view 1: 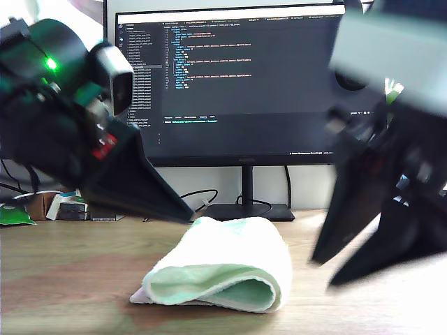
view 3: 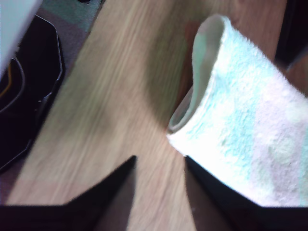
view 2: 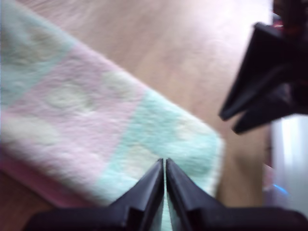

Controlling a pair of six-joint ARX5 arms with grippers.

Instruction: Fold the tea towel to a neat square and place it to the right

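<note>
Exterior view: folded tea towel (view 1: 222,269) on table (view 1: 63,279), grippers seemingly clear.

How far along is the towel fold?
Done: the tea towel lies folded over on the desk, though loosely. In hand: nothing; my first gripper is shut at its edge, my second gripper open beside it. Left: squaring it and placing it aside.

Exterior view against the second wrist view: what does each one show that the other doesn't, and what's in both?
Only the exterior view shows the monitor with code on screen, both arms, and the small boxes at its left edge. Only the second wrist view shows my second gripper from above, jaws open with bare wood between them, and the towel's checked upper face. Both show the folded tea towel on the table, its rolled edge open, no gripper holding it.
</note>
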